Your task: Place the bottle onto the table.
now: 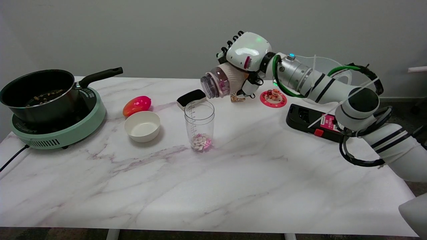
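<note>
My right hand (245, 58) grips a clear bottle (220, 84) with a pale label and pink-and-white pieces inside. The bottle lies tilted on its side in the air, its open mouth pointing down and left. The mouth hangs just above the rim of a clear measuring cup (199, 125). That cup stands upright on the marble table (233, 180) with a small heap of pink and white pieces at its bottom. The fingers wrap the bottle's far end, which they mostly hide.
A white bowl (142, 126) and a red-orange fruit (137, 105) lie left of the cup. A black pot (40, 93) sits on a green cooker (63, 130) at far left. Behind are a black-and-white sponge (190, 98), a red disc (273, 97) and a black power strip (312, 125).
</note>
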Available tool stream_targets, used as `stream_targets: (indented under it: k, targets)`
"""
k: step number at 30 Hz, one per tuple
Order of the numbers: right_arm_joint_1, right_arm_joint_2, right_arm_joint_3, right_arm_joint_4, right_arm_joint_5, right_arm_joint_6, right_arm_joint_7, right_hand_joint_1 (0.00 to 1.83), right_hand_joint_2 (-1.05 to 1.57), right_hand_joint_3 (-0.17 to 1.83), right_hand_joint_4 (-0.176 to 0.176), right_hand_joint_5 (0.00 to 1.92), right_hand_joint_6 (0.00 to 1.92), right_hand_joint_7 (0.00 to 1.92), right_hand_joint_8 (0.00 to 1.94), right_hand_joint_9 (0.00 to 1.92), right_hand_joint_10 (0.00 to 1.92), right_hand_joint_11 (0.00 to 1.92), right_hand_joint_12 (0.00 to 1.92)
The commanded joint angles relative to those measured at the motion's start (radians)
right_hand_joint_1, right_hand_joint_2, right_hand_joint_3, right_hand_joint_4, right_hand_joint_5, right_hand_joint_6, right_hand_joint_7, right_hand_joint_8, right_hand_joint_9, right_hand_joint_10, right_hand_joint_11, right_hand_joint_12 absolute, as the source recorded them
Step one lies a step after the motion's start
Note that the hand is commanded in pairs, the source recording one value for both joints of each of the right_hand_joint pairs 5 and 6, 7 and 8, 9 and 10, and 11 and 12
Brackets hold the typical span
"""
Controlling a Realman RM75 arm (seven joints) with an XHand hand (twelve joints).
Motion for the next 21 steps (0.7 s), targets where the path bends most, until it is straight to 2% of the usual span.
stream_targets:
  k: [1, 7, 15, 21]
  targets:
    - [-0.214, 0.007, 0.147, 0.039, 0.207, -0.231, 0.002, 1.49, 1.1, 0.81, 0.0, 1.84, 1.84, 1.6, 1.6, 1.46, 1.46, 1.23, 1.23]
    - [-0.294, 0.0, 0.19, 0.053, 0.35, -0.322, 0.003, 1.46, 1.17, 0.77, 0.0, 1.86, 1.86, 1.62, 1.62, 1.48, 1.48, 1.25, 1.25]
    - [-0.361, -0.01, 0.249, 0.024, 0.515, -0.312, 0.003, 1.33, 1.41, 0.62, 0.0, 1.92, 1.92, 1.68, 1.68, 1.53, 1.53, 1.28, 1.28]
    - [-0.407, -0.018, 0.279, 0.023, 0.597, -0.311, 0.003, 1.29, 1.47, 0.55, 0.0, 1.92, 1.92, 1.69, 1.69, 1.54, 1.54, 1.29, 1.29]
